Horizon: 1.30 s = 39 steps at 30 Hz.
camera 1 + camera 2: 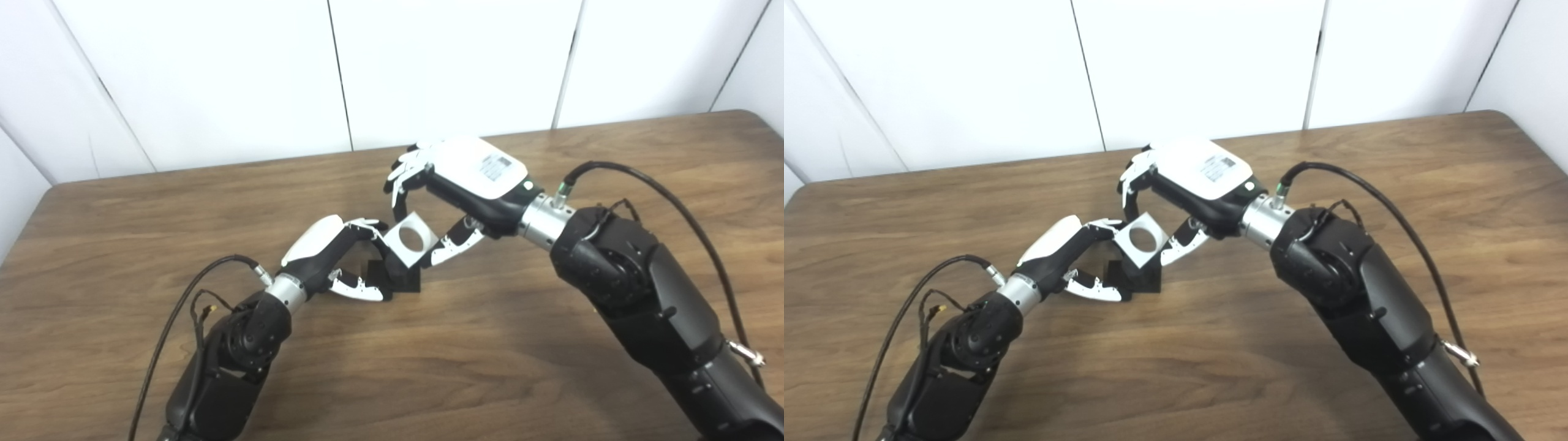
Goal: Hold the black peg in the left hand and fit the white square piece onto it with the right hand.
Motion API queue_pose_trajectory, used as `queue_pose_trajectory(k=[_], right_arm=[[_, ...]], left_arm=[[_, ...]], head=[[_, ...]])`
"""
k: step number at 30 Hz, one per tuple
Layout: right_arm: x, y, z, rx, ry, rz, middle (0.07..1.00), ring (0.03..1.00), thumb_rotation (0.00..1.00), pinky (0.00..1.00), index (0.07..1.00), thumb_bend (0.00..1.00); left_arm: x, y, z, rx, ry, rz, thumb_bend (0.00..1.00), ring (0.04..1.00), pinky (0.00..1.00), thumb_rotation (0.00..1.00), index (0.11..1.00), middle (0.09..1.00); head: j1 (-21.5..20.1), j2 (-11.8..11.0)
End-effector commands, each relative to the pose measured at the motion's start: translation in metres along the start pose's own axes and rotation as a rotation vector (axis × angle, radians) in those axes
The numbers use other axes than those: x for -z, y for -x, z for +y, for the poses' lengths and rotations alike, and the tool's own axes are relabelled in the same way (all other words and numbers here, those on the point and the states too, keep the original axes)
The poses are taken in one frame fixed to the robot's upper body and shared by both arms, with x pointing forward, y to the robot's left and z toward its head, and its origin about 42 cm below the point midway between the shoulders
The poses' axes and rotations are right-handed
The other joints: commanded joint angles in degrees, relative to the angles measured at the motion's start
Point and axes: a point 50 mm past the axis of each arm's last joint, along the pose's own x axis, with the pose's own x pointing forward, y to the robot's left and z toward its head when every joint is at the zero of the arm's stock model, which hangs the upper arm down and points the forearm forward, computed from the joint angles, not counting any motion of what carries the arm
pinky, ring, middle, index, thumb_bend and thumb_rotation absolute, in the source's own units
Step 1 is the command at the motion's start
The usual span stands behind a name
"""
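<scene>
- Brown wood-grain table (551, 367), rounded corners visible far left and far right; white panelled wall (453, 67) running along its far edge.
- Broad stretches of bare tabletop on the left, on the right behind the right arm, and across the near side between the two forearms.
- Both hands gathered near the table's middle, well away from every edge.
- Left hand (334, 257), black with white shell, closed around the black blocky peg (401, 278); thumb low on the near side, fingers curled over the far side.
- Black peg low, at or just above the tabletop; whether its base touches the wood cannot be told.
- Right hand (453, 190), glossy white back with a printed label, pinching the white square piece with a round hole (411, 240); fingers on its far upper edge, thumb on its lower right edge.
- White square piece tilted, one corner down, just above and against the top of the black peg; hole open, peg not seen through it.
- Right eye view: dark base of the peg seen below the square piece; left eye view: more of the far-left wall corner.
- Black cables (1372, 190) looping off both wrists; brushed metal collars behind the hands.
</scene>
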Motion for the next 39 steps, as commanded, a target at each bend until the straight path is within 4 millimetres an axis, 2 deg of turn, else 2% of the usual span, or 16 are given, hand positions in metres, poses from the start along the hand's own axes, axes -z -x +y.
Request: queue_pose_trajectory(k=[1,10,24,39], right_arm=[[-0.007,-0.012,-0.021,0.041,0.043,-0.064,0.735,0.831,0.14,0.90,0.479,0.52],[-0.006,-0.025,-0.031,0.018,0.066,-0.097,0.717,0.807,0.14,0.88,0.477,0.52],[-0.004,-0.030,-0.035,-0.021,0.083,-0.100,0.715,0.805,0.14,0.88,0.478,0.52],[0.003,-0.034,-0.014,-0.082,0.069,-0.086,0.718,0.806,0.14,0.85,0.478,0.52]], left_arm=[[-0.016,-0.007,0.021,-0.047,-0.036,-0.047,0.52,0.937,0.92,0.08,0.489,0.879],[-0.017,-0.007,0.020,-0.048,-0.036,-0.049,0.52,0.929,0.92,0.08,0.489,0.873],[-0.019,-0.008,0.016,-0.048,-0.028,-0.055,0.52,0.927,0.93,0.08,0.489,0.873],[-0.020,-0.006,0.015,-0.053,-0.033,-0.058,0.52,0.927,0.91,0.08,0.489,0.880]], head=[[0.25,0.33],[0.75,0.78],[1.11,1.22],[1.72,1.74]])
